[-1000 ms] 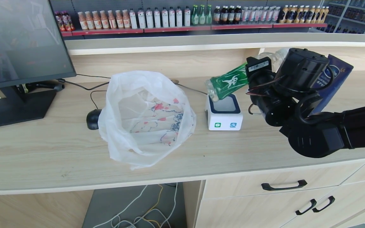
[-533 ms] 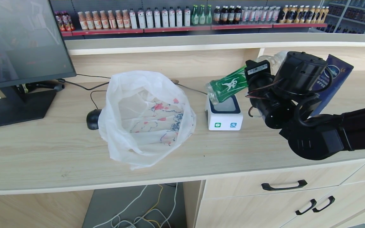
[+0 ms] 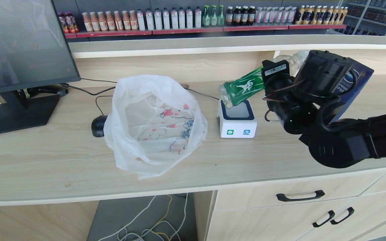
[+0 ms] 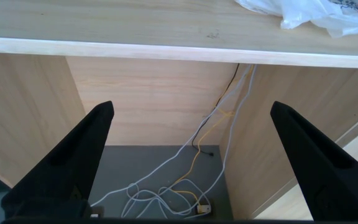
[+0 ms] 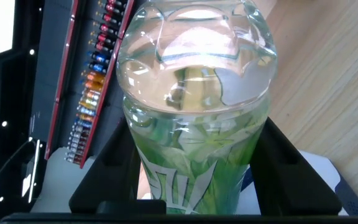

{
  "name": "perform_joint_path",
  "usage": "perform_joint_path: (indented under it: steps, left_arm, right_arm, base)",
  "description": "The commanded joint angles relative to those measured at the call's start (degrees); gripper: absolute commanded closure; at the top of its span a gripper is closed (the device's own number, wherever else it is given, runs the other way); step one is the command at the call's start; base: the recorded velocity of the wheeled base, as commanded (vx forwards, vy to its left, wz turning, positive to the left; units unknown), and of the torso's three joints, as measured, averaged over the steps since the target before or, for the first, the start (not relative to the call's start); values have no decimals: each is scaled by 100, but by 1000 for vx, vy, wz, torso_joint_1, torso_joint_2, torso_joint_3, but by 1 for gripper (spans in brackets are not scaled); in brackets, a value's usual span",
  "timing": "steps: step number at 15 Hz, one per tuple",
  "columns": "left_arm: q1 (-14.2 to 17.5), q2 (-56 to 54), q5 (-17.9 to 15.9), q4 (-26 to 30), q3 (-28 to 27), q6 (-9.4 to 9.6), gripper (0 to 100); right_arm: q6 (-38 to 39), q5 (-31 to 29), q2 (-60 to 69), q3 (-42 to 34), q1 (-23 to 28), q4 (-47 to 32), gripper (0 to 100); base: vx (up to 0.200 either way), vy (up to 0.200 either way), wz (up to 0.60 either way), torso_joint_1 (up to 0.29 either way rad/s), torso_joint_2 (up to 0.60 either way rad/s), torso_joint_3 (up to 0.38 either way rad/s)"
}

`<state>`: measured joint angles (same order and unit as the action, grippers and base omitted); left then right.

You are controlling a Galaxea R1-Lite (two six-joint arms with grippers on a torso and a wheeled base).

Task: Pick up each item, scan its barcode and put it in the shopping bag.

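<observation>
Head view: my right gripper (image 3: pixel 267 83) clamps the green bottle (image 3: pixel 241 89), tilted over the scanner (image 3: pixel 237 124). My left gripper (image 4: pixel 191 124) gapes wide before the counter (image 4: pixel 104 25).

Bright, even light falls on the counter (image 3: pixel 62 157). Shadows left of the right tool (image 3: pixel 273 78), under the bag (image 3: pixel 152 124), are faint. Highlights glint on the bottle (image 5: pixel 194 81) in its grip. Counter edges bow in the head view.

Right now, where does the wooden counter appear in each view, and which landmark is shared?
Head view: counter spans the middle, under the shopping bag.
Left wrist view: its front edge, above hanging cables.
Right wrist view: wood beyond the bottle.
Shared landmark: the bag's edge on the counter.
</observation>
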<state>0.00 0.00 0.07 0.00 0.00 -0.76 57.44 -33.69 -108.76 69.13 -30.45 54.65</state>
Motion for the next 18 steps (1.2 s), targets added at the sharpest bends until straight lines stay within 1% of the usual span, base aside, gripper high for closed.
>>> perform_joint_path:
  steps: [1, 3, 6, 8, 10, 11, 14, 15, 17, 18]
  left_arm:
    - [0, 0, 1, 0, 0, -4, 0]
    - [0, 0, 1, 0, 0, -4, 0]
    - [0, 0, 1, 0, 0, -4, 0]
    - [0, 0, 1, 0, 0, -4, 0]
    - [0, 0, 1, 0, 0, -4, 0]
    - [0, 0, 1, 0, 0, -4, 0]
    - [0, 0, 1, 0, 0, -4, 0]
    - [0, 0, 1, 0, 0, -4, 0]
    - [0, 0, 1, 0, 0, -4, 0]
    - [0, 0, 1, 0, 0, -4, 0]
  right_arm:
    - [-66, 38, 127, -5, -40, -7, 100]
    - [-295, 179, 224, 21, -145, -7, 100]
    - [-1042, 680, 435, 171, -207, -7, 100]
    - [-1420, 777, 593, 232, -303, -7, 100]
    - [-1903, 777, 795, 153, -444, -7, 100]
    - [-2316, 785, 954, 4, -567, 2, 100]
    - [-3134, 1005, 1358, -198, -1050, 28, 100]
    - [-3521, 1058, 1437, -348, -1094, 28, 100]
    - [-4496, 1647, 1622, -743, -1094, 221, 100]
    - [-4865, 1946, 1622, -831, -1094, 318, 100]
  base:
    - [0, 0, 0, 0, 0, 0]
    - [0, 0, 0, 0, 0, 0]
    - [0, 0, 0, 0, 0, 0]
    - [0, 0, 0, 0, 0, 0]
    - [0, 0, 0, 0, 0, 0]
    - [0, 0, 0, 0, 0, 0]
    - [0, 0, 0, 0, 0, 0]
    - [0, 0, 0, 0, 0, 0]
    - [0, 0, 0, 0, 0, 0]
    - [0, 0, 0, 0, 0, 0]
